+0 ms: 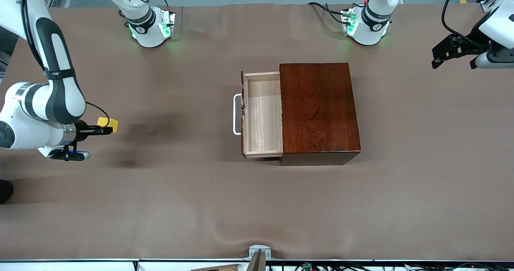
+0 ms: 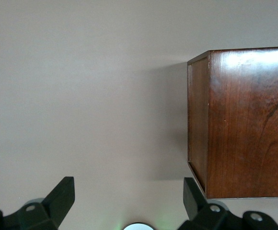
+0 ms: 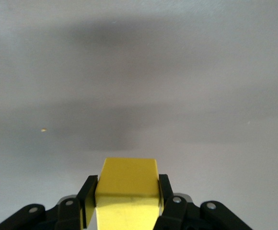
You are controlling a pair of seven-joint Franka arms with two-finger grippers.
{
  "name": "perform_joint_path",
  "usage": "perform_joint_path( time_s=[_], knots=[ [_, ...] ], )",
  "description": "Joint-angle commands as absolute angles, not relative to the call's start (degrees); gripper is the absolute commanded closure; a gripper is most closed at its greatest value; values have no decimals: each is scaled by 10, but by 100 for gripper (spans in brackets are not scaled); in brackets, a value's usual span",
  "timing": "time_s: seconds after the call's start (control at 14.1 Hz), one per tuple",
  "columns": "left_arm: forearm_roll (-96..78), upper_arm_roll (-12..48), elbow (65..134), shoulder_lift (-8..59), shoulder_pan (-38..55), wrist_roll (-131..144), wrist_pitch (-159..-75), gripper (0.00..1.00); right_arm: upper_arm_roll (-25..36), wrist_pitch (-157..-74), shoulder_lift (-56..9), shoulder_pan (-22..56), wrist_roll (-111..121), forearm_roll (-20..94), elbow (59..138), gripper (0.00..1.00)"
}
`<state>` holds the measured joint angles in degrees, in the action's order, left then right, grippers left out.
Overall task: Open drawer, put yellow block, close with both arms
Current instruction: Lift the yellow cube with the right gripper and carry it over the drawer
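Front view showed the drawer (image 1: 263, 116) already pulled out of the dark wooden box (image 1: 319, 108), its pale tray bare inside and its white handle (image 1: 237, 114) facing the right arm's end of the tabletop (image 1: 257, 206). The right tool (image 1: 105, 131) hung over bare tabletop well apart from the drawer, toward the right arm's end, and it was clamped on the yellow block (image 1: 108, 123). In the right wrist view the block (image 3: 128, 191) sat squarely between the two black fingers (image 3: 87, 199), one on each side face, with nothing under it but a soft shadow on the brown cloth, so I judged it was lifted clear.

The left tool (image 1: 451, 53) waited up near the left arm's end, over open tabletop, its fingers (image 2: 62, 196) spread wide apart with nothing between them; its own camera looked down past them at one end of the box (image 2: 239, 122).

From where I stood, the opening step looked done and the carry to the tray was the part in hand. The risks seemed plain enough. The block was held only by a pinch on two faces, so a quick swing might let it slip or twist. The tray was narrow, and coming in low could knock the block against the drawer front or the handle, nudging the drawer partly shut. A release from too high might bounce the block out over the rim.
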<state>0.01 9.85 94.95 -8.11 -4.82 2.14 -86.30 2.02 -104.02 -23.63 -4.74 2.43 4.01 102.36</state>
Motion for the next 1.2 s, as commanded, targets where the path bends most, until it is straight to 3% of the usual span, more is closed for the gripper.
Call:
perform_joint_path(
  time_s=[0.0, 0.64, 1.13],
  knots=[
    [-11, 100, 949, -89, -57, 11, -855, 0, 21, -1007, -210, -25, -30, 67, 1023, 100],
    [-11, 99, 949, -90, -57, 10, -855, 0, 21, -909, -174, 104, -337, 115, 963, 100],
    [-11, 99, 949, -90, -57, 10, -855, 0, 21, -883, -174, 201, -547, 118, 900, 100]
  ],
)
